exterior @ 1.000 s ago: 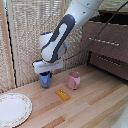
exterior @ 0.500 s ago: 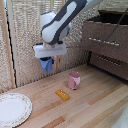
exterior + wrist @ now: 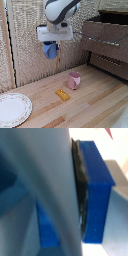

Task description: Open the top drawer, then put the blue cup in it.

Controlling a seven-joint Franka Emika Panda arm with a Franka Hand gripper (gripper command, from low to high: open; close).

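Observation:
My gripper (image 3: pixel 51 47) is shut on the blue cup (image 3: pixel 49 50) and holds it well above the wooden floor, in the upper middle of the exterior view. The cup hangs just below the white hand. At the exterior view's right stands the dark brown cabinet; its top drawer (image 3: pixel 106 34) is pulled out, with a thin silver bar handle across its front. The cup is to the left of the drawer and about level with it. In the wrist view the blue cup (image 3: pixel 96 193) fills the left and middle, pressed against a blue finger (image 3: pixel 60 188).
A pink cup (image 3: pixel 74 80) stands on the wooden surface below and to the exterior view's right of the gripper. A small orange block (image 3: pixel 62 94) lies near it. A white plate (image 3: pixel 12 109) sits at the lower left. A lower drawer front (image 3: pixel 111 64) is shut. A woven screen backs the scene.
The gripper has risen with the blue cup, from resting near the floor to well above it, and has shifted toward the drawer side.

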